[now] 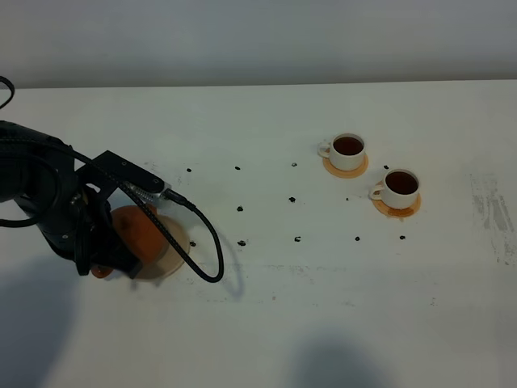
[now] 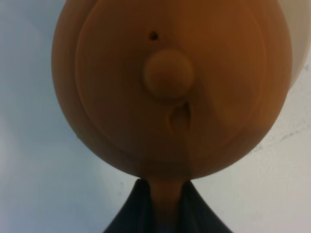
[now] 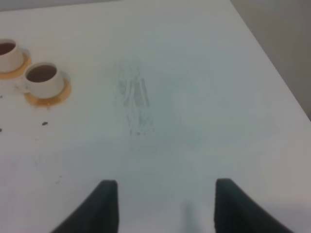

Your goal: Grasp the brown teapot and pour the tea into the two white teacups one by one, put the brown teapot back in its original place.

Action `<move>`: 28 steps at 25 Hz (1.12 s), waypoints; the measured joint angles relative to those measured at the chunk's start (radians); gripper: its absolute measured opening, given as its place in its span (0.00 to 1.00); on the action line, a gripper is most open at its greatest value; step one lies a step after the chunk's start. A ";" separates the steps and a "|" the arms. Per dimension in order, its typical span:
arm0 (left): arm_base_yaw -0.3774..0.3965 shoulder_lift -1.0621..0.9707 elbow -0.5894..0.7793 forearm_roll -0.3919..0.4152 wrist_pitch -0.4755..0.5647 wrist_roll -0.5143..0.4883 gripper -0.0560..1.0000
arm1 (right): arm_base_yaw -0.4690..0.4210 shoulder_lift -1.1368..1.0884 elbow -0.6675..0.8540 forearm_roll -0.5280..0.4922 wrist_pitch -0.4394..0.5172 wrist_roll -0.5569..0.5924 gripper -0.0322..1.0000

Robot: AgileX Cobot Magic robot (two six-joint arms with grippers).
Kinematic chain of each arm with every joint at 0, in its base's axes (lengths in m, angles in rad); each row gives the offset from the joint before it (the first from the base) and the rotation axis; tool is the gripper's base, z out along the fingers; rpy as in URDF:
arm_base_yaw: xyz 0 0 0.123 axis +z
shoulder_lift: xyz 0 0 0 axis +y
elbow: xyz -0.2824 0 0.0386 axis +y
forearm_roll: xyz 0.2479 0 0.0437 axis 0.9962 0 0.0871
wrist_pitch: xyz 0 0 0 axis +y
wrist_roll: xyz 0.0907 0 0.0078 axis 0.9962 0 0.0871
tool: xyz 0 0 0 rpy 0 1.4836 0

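The brown teapot is at the left of the table over a round pale tan coaster, the original place; whether it rests on the coaster I cannot tell. My left gripper is shut on its straight side handle. The left wrist view looks down on the lid and knob of the teapot, with the left gripper clamped on the handle. The two white teacups stand at the right on orange coasters, both holding dark tea. My right gripper hangs open over bare table, with the teacups well off to one side of it.
Small dark specks dot the middle of the white table. A scuffed grey patch marks the far right, seen also as the patch ahead of the right gripper. A black cable loops from the left arm beside the coaster.
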State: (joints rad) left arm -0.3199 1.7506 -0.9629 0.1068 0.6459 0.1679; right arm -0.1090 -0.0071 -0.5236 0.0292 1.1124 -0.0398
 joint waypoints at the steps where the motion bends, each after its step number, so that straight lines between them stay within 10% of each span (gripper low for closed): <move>1: 0.000 0.008 0.000 -0.001 0.000 0.000 0.13 | 0.000 0.000 0.000 0.000 0.000 0.000 0.45; 12: 0.000 0.022 0.000 -0.003 -0.005 0.000 0.13 | 0.000 0.000 0.000 0.000 0.000 0.000 0.45; 22: 0.000 0.016 0.000 -0.008 0.010 -0.018 0.57 | 0.000 0.000 0.000 0.000 0.000 0.000 0.45; 28: 0.000 -0.057 0.000 -0.008 0.042 -0.034 0.61 | 0.000 0.000 0.000 0.000 0.000 0.000 0.45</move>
State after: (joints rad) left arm -0.3199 1.6934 -0.9629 0.0987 0.6877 0.1340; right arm -0.1090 -0.0071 -0.5236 0.0292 1.1124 -0.0398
